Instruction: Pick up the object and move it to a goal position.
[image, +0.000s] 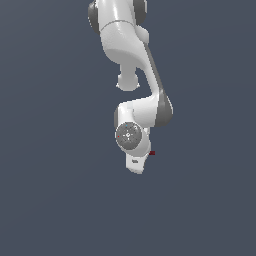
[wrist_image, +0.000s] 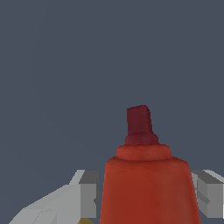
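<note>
Object sits between the gripper fingers, seemingly clamped (only its dark tip shows at four o'clock of the wrist outside); carrying stage, I judge, next needing steady transport toward the goal.

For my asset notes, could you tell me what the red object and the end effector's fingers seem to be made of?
The red object looks like matte plastic: flat orange-red shading, soft edges, darker red tip, no glints. The fingers look like plain grey metal or hard plastic: flat, blocky faces. In a simulator's render, neither is certain.
</note>
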